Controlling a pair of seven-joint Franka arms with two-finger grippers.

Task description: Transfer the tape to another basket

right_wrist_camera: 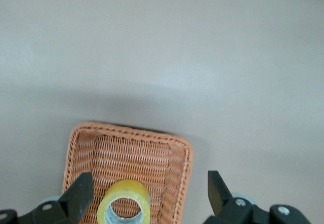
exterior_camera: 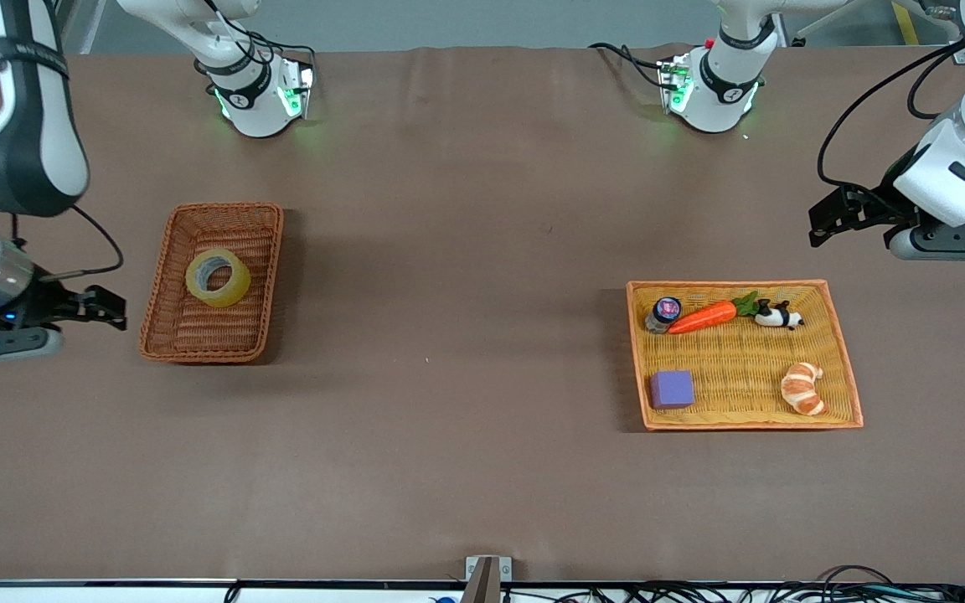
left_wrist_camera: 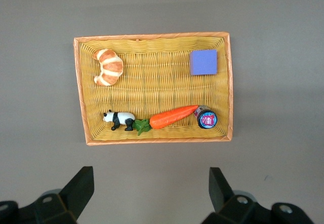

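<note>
The tape (exterior_camera: pixel 218 277), a yellowish roll with a grey core, lies in the reddish-brown wicker basket (exterior_camera: pixel 227 206) toward the right arm's end of the table. My right gripper (exterior_camera: pixel 110 306) is open and empty, up in the air beside that basket. In the right wrist view the tape (right_wrist_camera: pixel 126 186) and the basket (right_wrist_camera: pixel 131 130) show below my right gripper (right_wrist_camera: pixel 148 183). My left gripper (exterior_camera: pixel 822 224) is open and empty, over bare table by the orange-yellow tray (exterior_camera: pixel 725 286). It is open in the left wrist view (left_wrist_camera: pixel 151 178) too.
The orange-yellow tray (left_wrist_camera: pixel 152 35) toward the left arm's end holds a carrot (exterior_camera: pixel 704 316), a panda figure (exterior_camera: pixel 777 315), a small jar (exterior_camera: pixel 663 313), a purple cube (exterior_camera: pixel 671 389) and a croissant (exterior_camera: pixel 802 388). Brown table lies between basket and tray.
</note>
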